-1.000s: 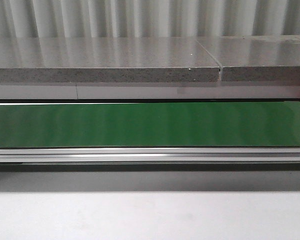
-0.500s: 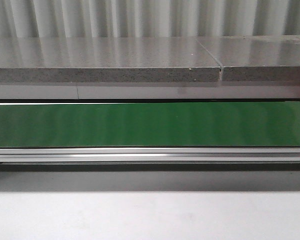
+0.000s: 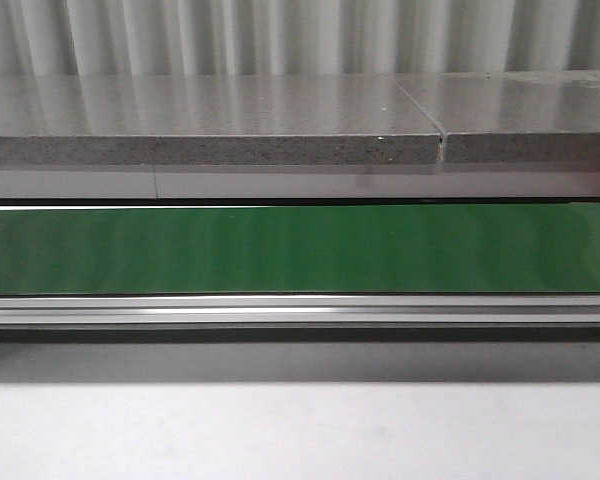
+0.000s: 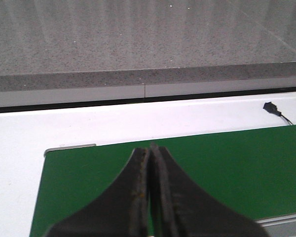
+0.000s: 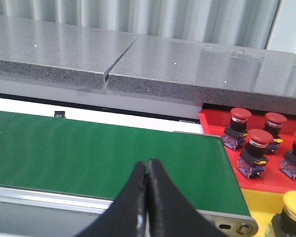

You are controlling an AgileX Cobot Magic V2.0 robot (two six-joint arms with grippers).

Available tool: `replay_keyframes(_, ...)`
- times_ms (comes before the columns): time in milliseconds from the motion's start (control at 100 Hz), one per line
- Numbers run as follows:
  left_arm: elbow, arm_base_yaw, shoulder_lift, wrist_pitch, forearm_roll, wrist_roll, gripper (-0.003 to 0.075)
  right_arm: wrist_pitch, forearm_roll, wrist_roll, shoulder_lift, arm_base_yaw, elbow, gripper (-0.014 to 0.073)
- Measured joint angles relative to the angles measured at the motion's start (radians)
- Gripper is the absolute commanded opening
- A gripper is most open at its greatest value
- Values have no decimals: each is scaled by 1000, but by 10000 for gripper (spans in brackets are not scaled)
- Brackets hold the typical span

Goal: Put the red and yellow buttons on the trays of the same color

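Red buttons (image 5: 256, 148): you see four on the red tray (image 5: 214, 123), past the belt's (image 5: 103, 153) end | yellow button (image 5: 294, 205): on the yellow tray (image 5: 259, 200), beside the red | left claw (image 4: 150, 173): pressed together, holding nothing, above belt | right claw (image 5: 147, 180): likewise together, bare.
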Motion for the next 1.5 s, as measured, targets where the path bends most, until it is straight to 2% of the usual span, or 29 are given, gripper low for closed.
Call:
replay_keyframes(160,51,-6,-47,-55,167,-180,-20,0,0,0,0,0,0,-68)
replay_keyframes(490,266,-6,-230,-215,306,-304,-20,0,0,0,0,0,0,-68)
replay_keyframes(690,410,-4,-395,-244,330,-321,-20,0,0,0,0,0,0,-68)
replay_keyframes(920,550,51,-572,-250,341,-337,-20,0,-2,0,0,0,0,-68)
replay_keyframes(1500,549,64,-574,-295,341,-341,-20,0,-2,0,0,0,0,-68)
